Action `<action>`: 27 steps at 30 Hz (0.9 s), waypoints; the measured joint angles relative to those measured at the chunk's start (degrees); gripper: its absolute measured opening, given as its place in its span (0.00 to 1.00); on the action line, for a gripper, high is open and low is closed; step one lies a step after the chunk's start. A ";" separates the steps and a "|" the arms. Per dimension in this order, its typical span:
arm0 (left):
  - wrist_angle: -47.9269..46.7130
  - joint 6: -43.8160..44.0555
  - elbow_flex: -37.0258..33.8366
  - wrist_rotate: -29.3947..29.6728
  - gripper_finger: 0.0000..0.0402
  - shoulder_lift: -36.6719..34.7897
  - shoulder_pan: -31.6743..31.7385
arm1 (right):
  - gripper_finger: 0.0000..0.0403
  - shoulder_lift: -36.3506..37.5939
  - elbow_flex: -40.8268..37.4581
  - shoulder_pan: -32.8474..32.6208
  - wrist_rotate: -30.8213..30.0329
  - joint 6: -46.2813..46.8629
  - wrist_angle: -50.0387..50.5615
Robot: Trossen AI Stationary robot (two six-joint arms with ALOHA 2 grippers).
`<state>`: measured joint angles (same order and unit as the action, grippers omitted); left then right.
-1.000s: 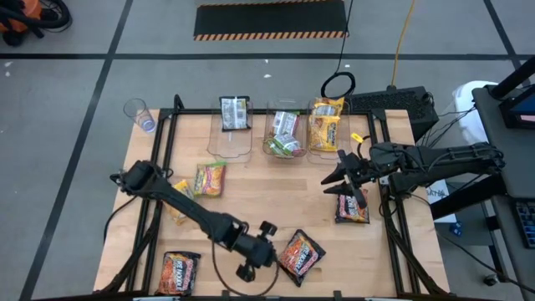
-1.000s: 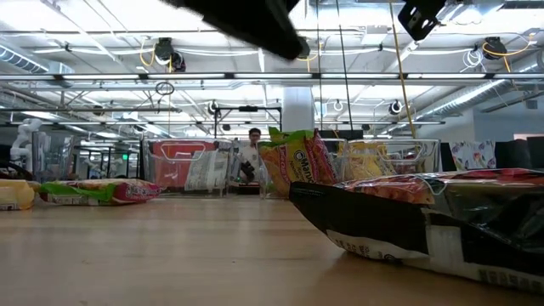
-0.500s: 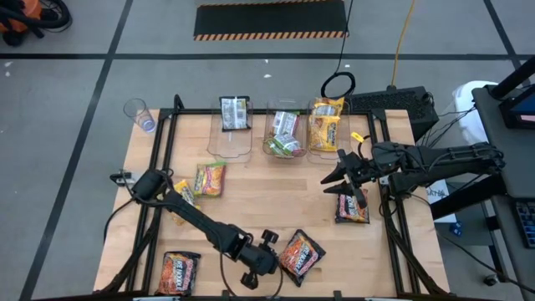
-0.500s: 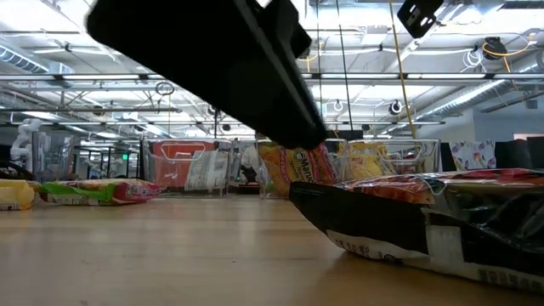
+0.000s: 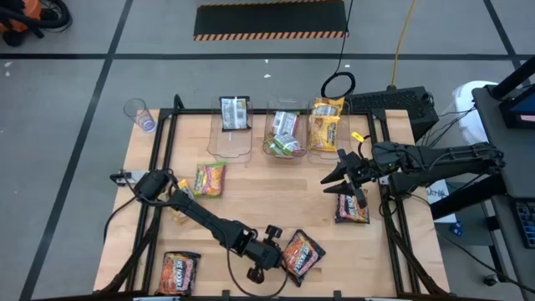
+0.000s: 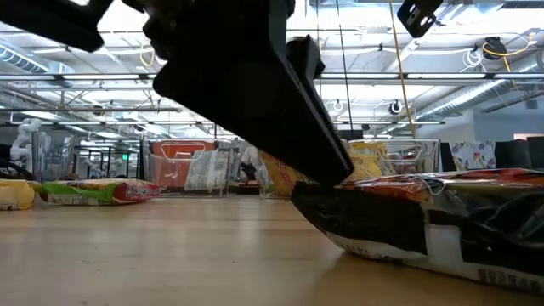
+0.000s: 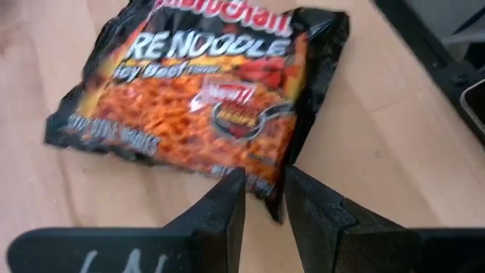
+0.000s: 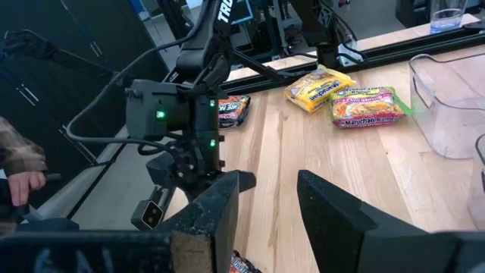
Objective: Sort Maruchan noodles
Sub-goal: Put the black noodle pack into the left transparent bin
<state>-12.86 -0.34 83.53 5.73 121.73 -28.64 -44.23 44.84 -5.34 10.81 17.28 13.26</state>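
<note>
A black Maruchan noodles packet [image 7: 204, 91] lies flat near the table's near edge [image 5: 303, 255]. My left gripper [image 7: 264, 189] is open and slants down at the packet's left edge, one fingertip on either side of a stretch of that edge. My right gripper [image 5: 334, 177] hangs open in the air on the right, above another black packet [image 5: 352, 207]. A green-edged packet [image 5: 210, 178], a yellow one [image 5: 180, 201] and a third black one [image 5: 178, 272] lie on the left of the table. My left gripper's fingertips [image 7: 231, 186] stand at the black packet's left edge, slanting down from the table's left. Whether they touch the wrapper I cannot tell. The packet lies flat on the table.
Three clear bins stand along the far edge: one with a dark packet [image 5: 236, 113], one with green packets [image 5: 284, 135], one with yellow packets [image 5: 326, 124]. A clear cup [image 5: 138, 113] stands at the far left corner. A person's hand [image 8: 19, 182] shows beyond the table.
My left gripper has come down and gone a little toward the table's right, to the left edge of the black packet, staying open. In the low view it has dropped from the top of the picture to the packet's end. The packets have not moved.
</note>
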 joint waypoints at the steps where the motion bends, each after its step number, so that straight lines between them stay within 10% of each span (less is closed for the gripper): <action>1: 0.59 0.02 0.04 -0.06 0.25 0.41 0.12 | 0.32 0.00 0.00 0.00 0.02 0.00 -0.01; 27: 2.62 9.59 0.33 -3.72 0.25 -1.44 -1.80 | 0.32 0.01 0.00 0.00 0.04 -0.17 -1.84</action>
<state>-10.24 9.26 83.85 2.01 120.29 -30.44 -44.21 44.84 -5.34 10.85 17.10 11.42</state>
